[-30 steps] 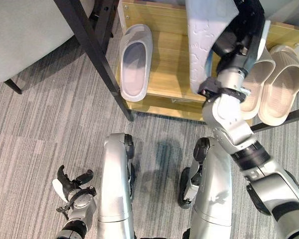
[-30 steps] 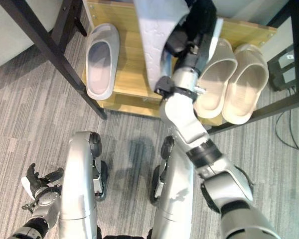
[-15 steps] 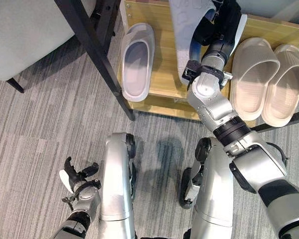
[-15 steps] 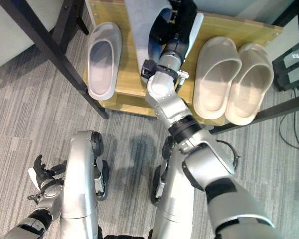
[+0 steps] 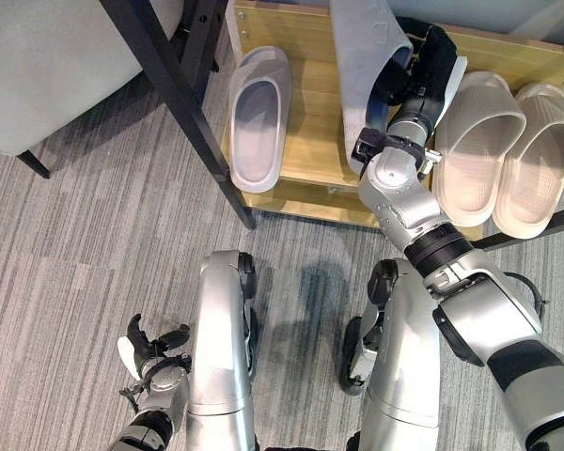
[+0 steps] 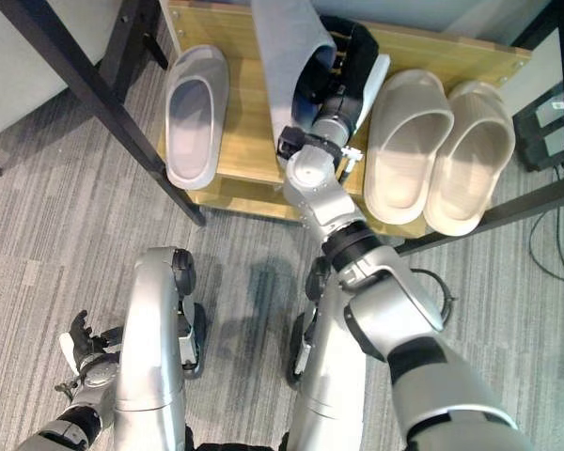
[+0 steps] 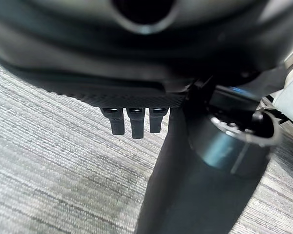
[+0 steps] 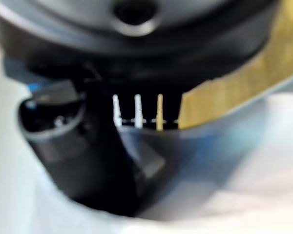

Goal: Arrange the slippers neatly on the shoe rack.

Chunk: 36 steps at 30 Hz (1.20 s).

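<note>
A grey slipper lies flat at the left end of the wooden shoe rack. Its mate, a second grey slipper, is tilted with its sole facing up over the rack's middle. My right hand is shut on it from the right side; the right wrist view shows its pale surface against the hand. A beige pair lies side by side at the right end. My left hand hangs low at the lower left over the carpet, fingers relaxed and holding nothing.
A black slanted table leg crosses just left of the rack, near the flat grey slipper. A grey seat fills the upper left. Bare wood shows between the flat grey slipper and the held one. Striped grey carpet lies in front.
The held grey slipper has come down from high above the rack to just over its middle, and my right arm has lowered with it. My left hand has dropped slightly.
</note>
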Tool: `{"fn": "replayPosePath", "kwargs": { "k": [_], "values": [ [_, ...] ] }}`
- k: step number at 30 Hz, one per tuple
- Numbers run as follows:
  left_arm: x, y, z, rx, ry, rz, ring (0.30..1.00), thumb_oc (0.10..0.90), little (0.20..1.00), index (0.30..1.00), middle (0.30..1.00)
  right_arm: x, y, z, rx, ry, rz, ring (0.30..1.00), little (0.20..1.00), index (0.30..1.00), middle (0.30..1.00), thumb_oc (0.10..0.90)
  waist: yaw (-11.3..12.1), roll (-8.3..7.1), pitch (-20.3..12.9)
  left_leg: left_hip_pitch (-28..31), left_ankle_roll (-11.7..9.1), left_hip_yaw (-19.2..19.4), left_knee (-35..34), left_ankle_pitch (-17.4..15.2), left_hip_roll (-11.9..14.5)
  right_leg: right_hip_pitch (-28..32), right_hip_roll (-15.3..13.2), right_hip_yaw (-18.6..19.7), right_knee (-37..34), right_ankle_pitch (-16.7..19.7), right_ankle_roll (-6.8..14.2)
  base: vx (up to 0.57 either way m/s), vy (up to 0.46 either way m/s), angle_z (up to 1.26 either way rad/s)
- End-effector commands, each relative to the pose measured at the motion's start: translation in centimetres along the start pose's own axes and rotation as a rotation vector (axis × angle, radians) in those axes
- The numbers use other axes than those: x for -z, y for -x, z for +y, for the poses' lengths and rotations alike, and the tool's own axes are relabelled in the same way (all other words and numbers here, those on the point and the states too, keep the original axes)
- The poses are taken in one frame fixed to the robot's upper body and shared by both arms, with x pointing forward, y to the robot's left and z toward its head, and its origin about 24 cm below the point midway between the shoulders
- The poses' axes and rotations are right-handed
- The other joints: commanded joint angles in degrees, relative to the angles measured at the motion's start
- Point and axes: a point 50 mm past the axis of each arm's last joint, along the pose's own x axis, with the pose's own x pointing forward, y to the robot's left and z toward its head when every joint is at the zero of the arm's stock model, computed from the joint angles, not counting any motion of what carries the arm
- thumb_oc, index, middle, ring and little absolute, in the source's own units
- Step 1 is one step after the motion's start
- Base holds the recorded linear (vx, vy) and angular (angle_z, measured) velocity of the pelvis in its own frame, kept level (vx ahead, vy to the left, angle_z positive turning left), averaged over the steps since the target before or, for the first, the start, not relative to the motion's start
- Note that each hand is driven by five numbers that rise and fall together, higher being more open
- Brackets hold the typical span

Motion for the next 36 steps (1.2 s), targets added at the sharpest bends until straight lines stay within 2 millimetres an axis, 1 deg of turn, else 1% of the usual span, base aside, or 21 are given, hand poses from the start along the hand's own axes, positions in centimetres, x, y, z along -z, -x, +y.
{"fn": "replayPosePath", "kwargs": {
  "k": [1,5,6,8,11,14,16,20,21,27,32,36],
  "values": [
    [0.1,0.4,-0.4,0.052,-0.094,-0.064,0.900,0.800,0.900,0.900,0.900,-7.7,-0.3,2.8,-0.090,-0.160,-0.247,0.300,0.300,0.300,0.300,0.400,3.1,0.41,-1.5,1.7,2.8,-3.8,-3.1,-4.0,-3.1,0.6,0.7,7.9,1.5,1.1,-3.7,0.00,0.000,0.00],
    [-0.1,0.3,-0.4,0.060,-0.113,-0.069,0.900,0.800,0.900,0.900,0.900,-7.3,0.2,3.1,-0.110,-0.145,-0.250,0.300,0.300,0.300,0.300,0.400,2.8,-0.03,-1.5,1.7,2.7,-3.6,-3.4,-3.8,-3.1,0.6,0.6,8.1,1.6,1.1,-3.9,0.00,0.000,0.00],
    [0.0,0.2,-0.3,0.064,-0.133,-0.068,0.900,0.800,0.900,0.900,0.900,-7.2,0.4,3.2,-0.115,-0.157,-0.242,0.300,0.300,0.300,0.300,0.400,2.7,-0.36,-1.5,1.7,2.6,-3.4,-3.5,-3.8,-3.0,0.6,0.7,8.1,1.6,1.1,-4.0,0.00,0.000,0.00],
    [0.3,0.2,-0.4,0.070,-0.144,-0.060,0.900,0.800,0.900,0.900,0.900,-6.9,0.4,3.3,-0.112,-0.163,-0.222,0.300,0.300,0.300,0.300,0.400,2.7,-0.50,-1.5,1.7,2.5,-3.3,-3.4,-3.7,-3.0,0.6,0.7,8.1,1.6,1.3,-4.0,0.00,0.000,0.00],
    [0.2,0.2,-0.5,0.077,-0.154,-0.062,0.900,0.800,0.900,0.900,0.900,-6.9,0.4,3.7,-0.118,-0.173,-0.205,0.300,0.300,0.300,0.300,0.400,2.7,-0.51,-1.5,1.7,2.4,-3.5,-3.3,-3.6,-3.1,0.6,0.6,8.0,1.6,1.3,-4.1,0.00,0.000,0.00],
    [0.3,0.4,-0.9,0.101,-0.170,-0.061,0.900,0.800,0.900,0.900,0.900,-6.4,0.5,4.1,-0.116,-0.158,-0.183,0.300,0.300,0.300,0.300,0.400,2.6,-0.41,-1.5,1.7,2.4,-3.5,-3.5,-3.5,-3.1,0.6,0.7,7.7,1.4,1.3,-4.2,0.00,0.000,0.00],
    [-0.2,0.3,-1.3,0.107,-0.151,-0.071,0.900,0.800,0.900,0.900,0.900,-6.2,0.7,4.4,-0.115,-0.141,-0.180,0.300,0.300,0.300,0.300,0.400,2.5,-0.35,-1.5,1.7,2.4,-3.5,-3.8,-3.4,-3.0,0.6,0.6,7.5,1.3,1.2,-4.3,0.00,0.000,0.00],
    [-0.6,0.2,-1.4,0.101,-0.130,-0.074,0.900,0.800,0.900,0.900,0.900,-5.7,0.9,4.6,-0.118,-0.105,-0.180,0.300,0.300,0.300,0.300,0.400,2.5,-0.37,-1.5,1.7,2.4,-3.5,-4.0,-3.3,-3.0,0.6,0.4,7.2,1.1,1.3,-4.4,0.00,0.000,0.00],
    [-0.6,0.3,-1.4,0.104,-0.127,-0.076,0.900,0.800,0.900,0.900,0.900,-5.3,1.0,4.7,-0.118,-0.093,-0.169,0.300,0.300,0.300,0.300,0.400,2.5,-0.37,-1.5,1.7,2.4,-3.5,-4.1,-3.2,-3.0,0.6,0.4,7.0,1.0,1.4,-4.3,0.00,0.000,0.00],
    [-0.1,0.5,-1.6,0.128,-0.168,-0.073,0.900,0.800,0.900,0.900,0.900,-4.8,1.0,4.5,-0.078,-0.060,-0.164,0.300,0.300,0.300,0.300,0.400,2.3,-0.41,-1.5,1.7,2.3,-3.3,-4.3,-3.1,-3.0,0.6,0.5,6.8,1.1,1.4,-4.1,0.00,0.000,0.00],
    [-0.2,0.4,-1.4,0.119,-0.187,-0.083,0.900,0.800,0.900,0.900,0.900,-4.4,1.2,4.3,-0.058,-0.061,-0.161,0.300,0.300,0.300,0.300,0.400,2.2,-0.62,-1.5,1.7,2.2,-3.3,-4.6,-2.8,-3.1,0.6,0.5,6.7,0.9,1.4,-4.2,0.00,0.000,0.00],
    [-0.1,0.4,-1.5,0.122,-0.214,-0.096,0.900,0.800,0.900,0.900,0.900,-3.5,1.3,3.8,-0.019,-0.014,-0.158,0.300,0.300,0.300,0.300,0.400,2.1,-0.68,-1.5,1.7,2.2,-3.4,-4.9,-2.7,-3.1,0.6,0.6,6.6,0.7,1.7,-4.2,0.00,0.000,0.00]
  ]
}}
